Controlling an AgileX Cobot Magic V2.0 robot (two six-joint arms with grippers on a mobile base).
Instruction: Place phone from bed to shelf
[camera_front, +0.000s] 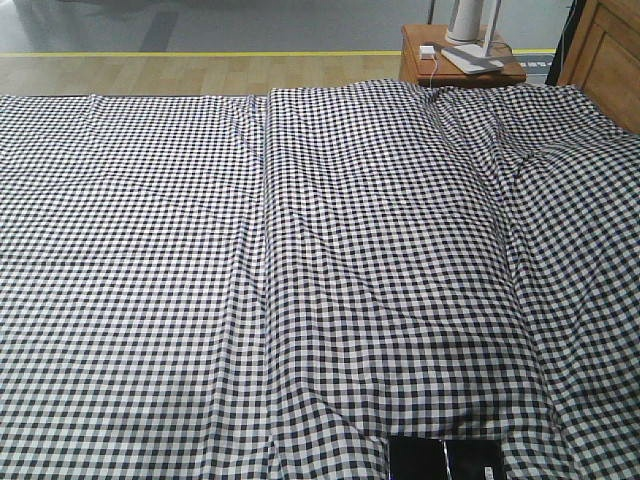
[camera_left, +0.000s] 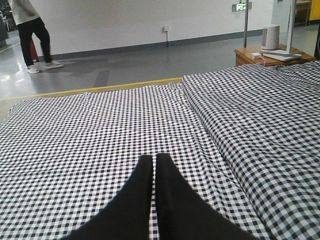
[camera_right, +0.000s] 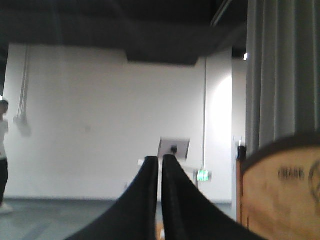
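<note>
Only the front view shows us the phone (camera_front: 445, 462), cut off on the bed (camera_front: 300, 250); left gripper (camera_left: 154, 161) and right gripper (camera_right: 160, 161) fingers sit pressed together.

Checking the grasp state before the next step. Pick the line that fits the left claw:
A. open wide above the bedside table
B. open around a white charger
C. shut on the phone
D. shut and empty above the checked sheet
D: in the left wrist view, the left claw has its fingers closed together with nothing between them, above the checked sheet of the bed.
</note>
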